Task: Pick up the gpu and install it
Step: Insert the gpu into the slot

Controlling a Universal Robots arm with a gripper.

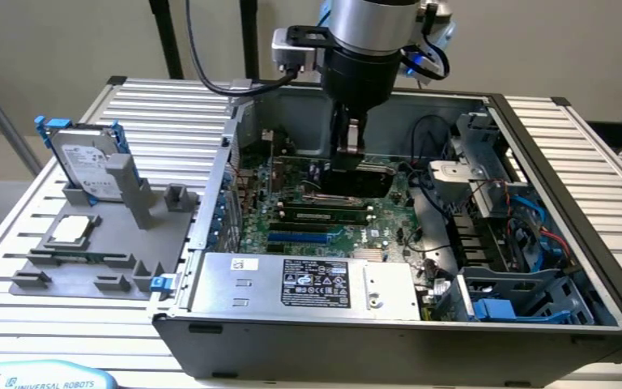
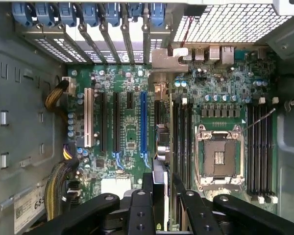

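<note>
My gripper (image 1: 346, 156) reaches down into the open computer case (image 1: 570, 203) and is shut on the gpu (image 1: 371, 180), a thin dark card held on edge just above the green motherboard (image 1: 311, 219). In the wrist view the gpu (image 2: 165, 122) shows edge-on between my fingers (image 2: 149, 188), with its silver end bracket (image 2: 169, 58) toward the case's rear slot openings. The card runs parallel to the expansion slots, between the blue slot (image 2: 143, 122) and the memory slots (image 2: 183, 137). Whether its lower edge touches a slot I cannot tell.
On the exterior view's left, a grey fixture (image 1: 106, 259) holds a silver hard drive in a blue frame (image 1: 84, 162) and a small square CPU chip (image 1: 74, 229). The power supply (image 1: 311, 284) lies along the case's near edge. The CPU socket (image 2: 219, 159) and cable bundles (image 2: 59, 181) flank the slots.
</note>
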